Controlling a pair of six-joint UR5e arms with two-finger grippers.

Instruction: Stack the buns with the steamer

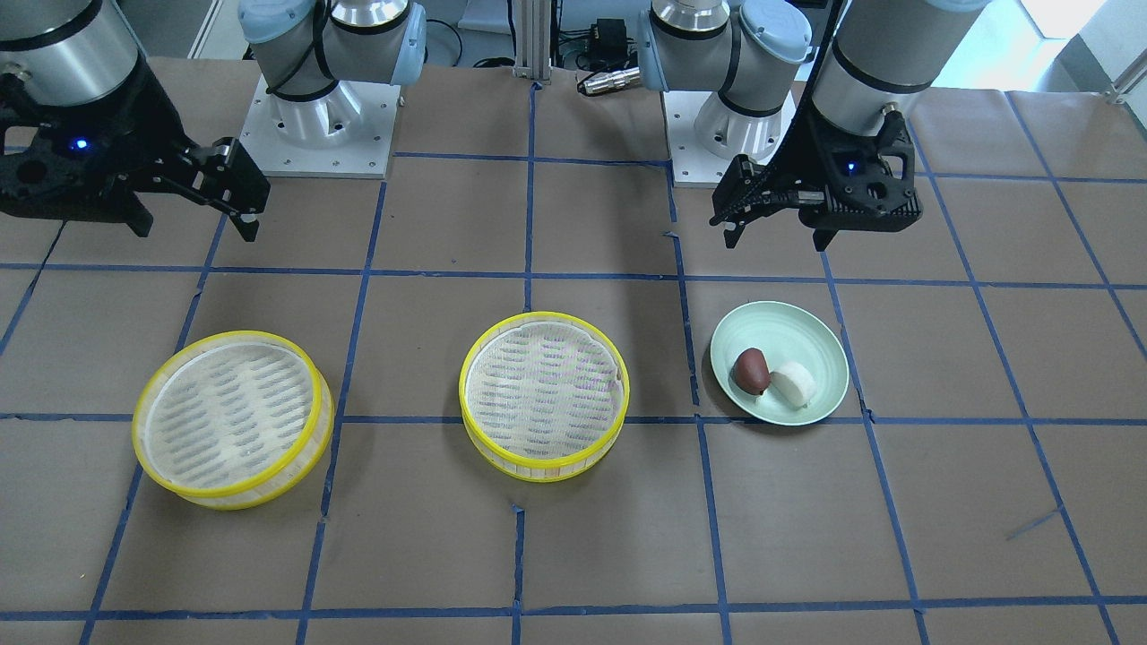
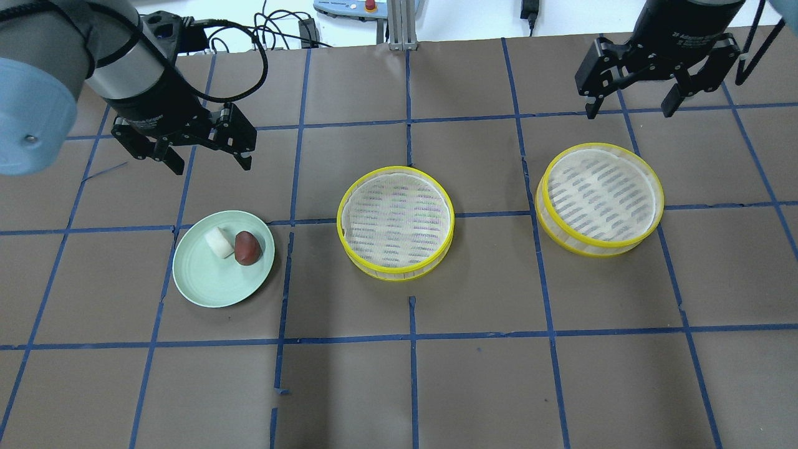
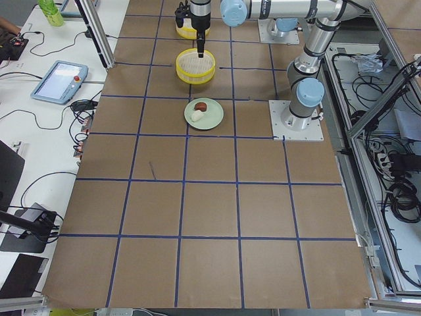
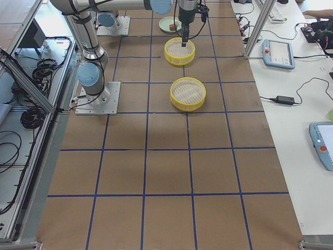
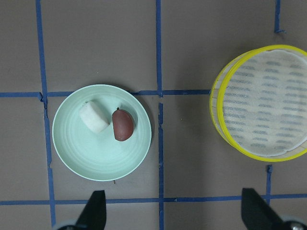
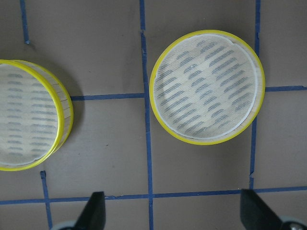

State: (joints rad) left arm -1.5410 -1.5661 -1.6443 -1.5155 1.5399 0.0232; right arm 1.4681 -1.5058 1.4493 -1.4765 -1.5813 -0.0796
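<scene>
You've picked up nothing yet. The white bun [image 2: 218, 242] and brown bun [image 2: 247, 247] lie side by side on the plate [image 2: 209, 284]. Your left fingers [image 2: 242, 153], near the plate, and right fingers [image 2: 673, 100] are open. Grab a bun next.

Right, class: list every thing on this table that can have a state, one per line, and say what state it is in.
Left hand: open, empty.
Right hand: open, empty.
White bun: lying on the plate.
Brown bun: lying on the plate, beside the white bun.
Plate: upright, holding both buns.
Middle steamer: empty, uncovered.
Steamer on the robot's right: empty, uncovered.
</scene>
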